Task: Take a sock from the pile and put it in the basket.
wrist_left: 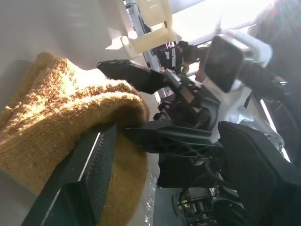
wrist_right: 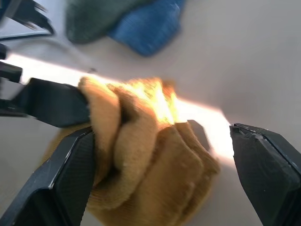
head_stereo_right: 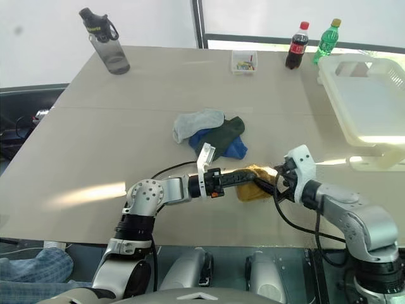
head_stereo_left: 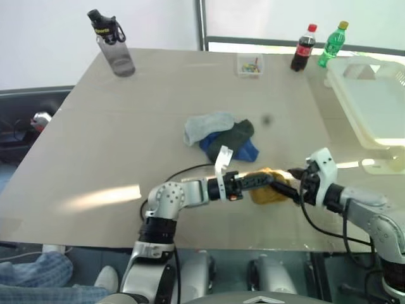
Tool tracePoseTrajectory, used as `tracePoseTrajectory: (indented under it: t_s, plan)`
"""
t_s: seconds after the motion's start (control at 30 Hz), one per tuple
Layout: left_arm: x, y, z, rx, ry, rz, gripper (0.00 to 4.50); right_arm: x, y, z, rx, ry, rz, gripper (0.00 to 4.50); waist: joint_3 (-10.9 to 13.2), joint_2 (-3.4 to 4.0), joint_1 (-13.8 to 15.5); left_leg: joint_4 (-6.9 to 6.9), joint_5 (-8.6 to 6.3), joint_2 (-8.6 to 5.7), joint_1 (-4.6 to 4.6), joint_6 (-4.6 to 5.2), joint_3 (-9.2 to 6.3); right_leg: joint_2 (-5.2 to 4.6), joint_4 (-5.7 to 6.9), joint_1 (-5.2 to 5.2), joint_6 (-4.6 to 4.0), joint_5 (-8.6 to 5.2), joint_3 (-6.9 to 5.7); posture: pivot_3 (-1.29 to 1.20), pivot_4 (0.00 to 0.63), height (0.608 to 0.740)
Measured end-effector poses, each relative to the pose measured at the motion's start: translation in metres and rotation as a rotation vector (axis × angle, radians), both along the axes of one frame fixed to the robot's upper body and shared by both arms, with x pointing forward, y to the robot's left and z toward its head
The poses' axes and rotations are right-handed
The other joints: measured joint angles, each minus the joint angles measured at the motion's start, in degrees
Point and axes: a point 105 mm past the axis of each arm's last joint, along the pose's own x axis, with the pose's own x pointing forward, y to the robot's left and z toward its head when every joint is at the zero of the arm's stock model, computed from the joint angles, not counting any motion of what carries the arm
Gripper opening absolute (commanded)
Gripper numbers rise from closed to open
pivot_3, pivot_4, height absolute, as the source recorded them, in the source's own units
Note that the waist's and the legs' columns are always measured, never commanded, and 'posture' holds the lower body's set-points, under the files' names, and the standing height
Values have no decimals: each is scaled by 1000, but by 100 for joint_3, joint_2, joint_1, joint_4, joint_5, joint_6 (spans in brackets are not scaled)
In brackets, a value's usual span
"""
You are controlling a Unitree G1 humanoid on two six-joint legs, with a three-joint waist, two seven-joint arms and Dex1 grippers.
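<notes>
1. yellow sock (head_stereo_left: 269, 192) lies bunched on the table (head_stereo_left: 126, 145), near the front edge, apart from the pile (head_stereo_left: 221, 136)
2. left gripper (head_stereo_left: 278, 185) wide open, fingers astride the sock; no clamp seen
3. right gripper (wrist_right: 160, 183) wide open, facing the sock; holding nothing
4. basket (head_stereo_left: 373, 107) at far right

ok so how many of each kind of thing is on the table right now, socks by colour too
socks: 4: mustard-yellow sock, light grey-blue sock, dark green sock, bright blue sock
soda bottles: 2: cola bottle, green bottle
water bottle: 1
small clear box: 1
basket: 1
total: 9
</notes>
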Motion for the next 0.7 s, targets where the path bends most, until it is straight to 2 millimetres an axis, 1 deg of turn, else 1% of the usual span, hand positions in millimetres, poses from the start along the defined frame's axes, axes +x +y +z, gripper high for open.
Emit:
tracePoseTrajectory:
  t_s: [0.3,0.47,0.6,0.67,0.7]
  plan:
    - [0,2,-3,7,3,8,3660,3,0,-4,-6,-11,-2,4473,-1,0,-4,1,-11,1,11,19,-1,2,10,4,1,0,0,0,150,740]
    - [-2,10,-3,15,-10,18,3660,2,1,-5,-28,-9,25,4473,-2,0,-6,0,-8,1,10,15,-1,2,9,4,0,0,0,0,150,740]
    - [-5,19,6,28,-91,24,3660,1,4,-7,-37,-2,40,4473,-3,-2,-17,0,-1,2,12,2,-1,1,9,5,0,0,1,0,150,740]
    - [-9,25,14,50,-187,21,3660,1,5,-9,-44,4,46,4473,-4,-2,-22,-1,-1,4,14,0,-1,0,8,5,-1,0,2,0,150,740]
    - [-11,28,14,104,-258,12,3660,1,6,-10,-48,6,49,4473,-5,-4,-25,-3,0,4,17,-1,0,0,8,5,-2,0,3,0,150,740]
